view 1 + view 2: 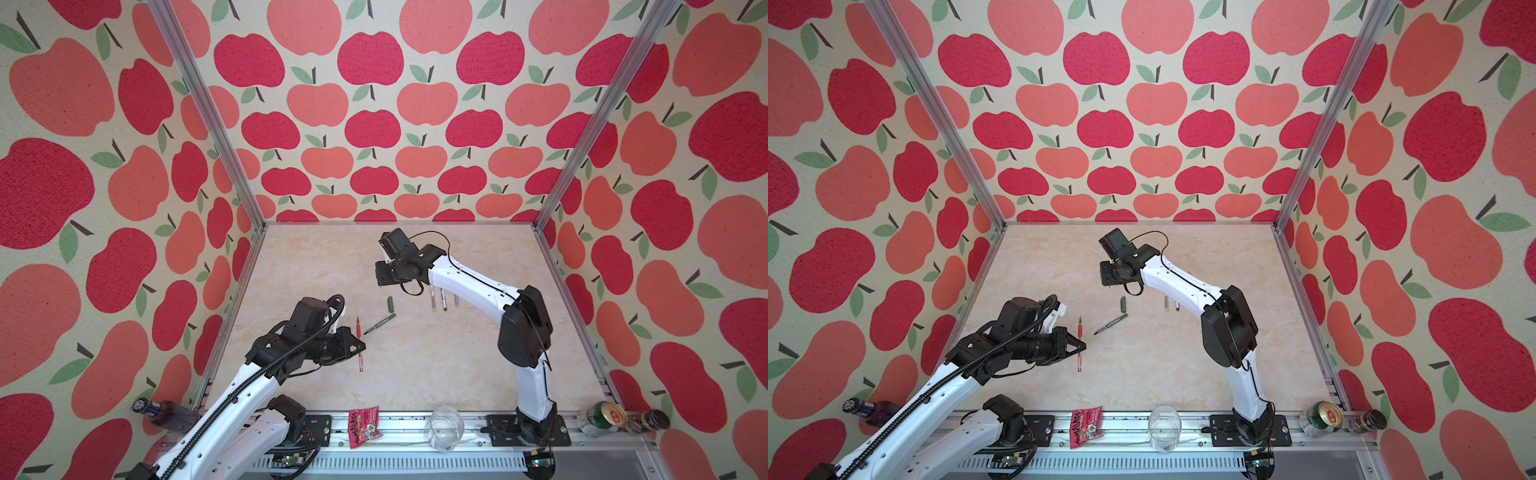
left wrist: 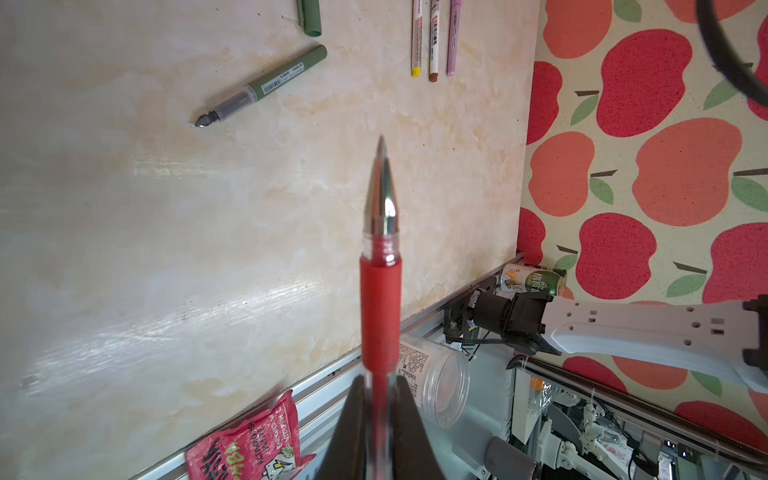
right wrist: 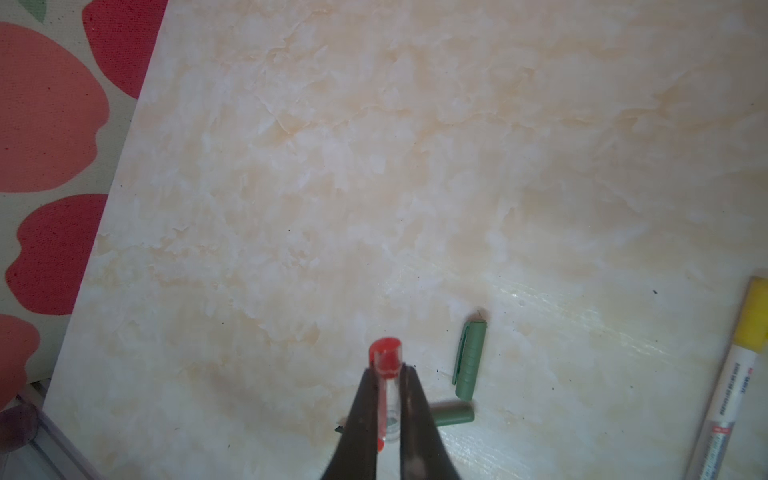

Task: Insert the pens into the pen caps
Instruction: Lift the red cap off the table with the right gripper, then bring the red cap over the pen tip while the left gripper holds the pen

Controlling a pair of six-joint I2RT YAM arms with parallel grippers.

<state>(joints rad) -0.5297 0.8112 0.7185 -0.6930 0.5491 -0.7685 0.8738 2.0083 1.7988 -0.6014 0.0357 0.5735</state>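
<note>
My left gripper (image 2: 380, 384) is shut on the red pen (image 2: 380, 291); its silver tip points away from the wrist camera. In both top views that pen (image 1: 360, 357) is held well above the table at the left gripper (image 1: 362, 345). My right gripper (image 3: 388, 376) is shut on a clear pen cap with a red end (image 3: 387, 357), held above the table's middle. Below it lie the dark green pen (image 3: 455, 415) and the dark green cap (image 3: 469, 359), apart from each other. In a top view the green pen (image 1: 380, 323) lies between the two arms.
Three pens lie side by side under the right arm: yellow-ended (image 2: 417, 37), brown-ended (image 2: 433, 41) and lilac (image 2: 453, 37). Along the front rail sit a red snack packet (image 1: 363, 426), a clear jar (image 1: 446, 428), a can (image 1: 600, 417) and a bottle (image 1: 166, 413).
</note>
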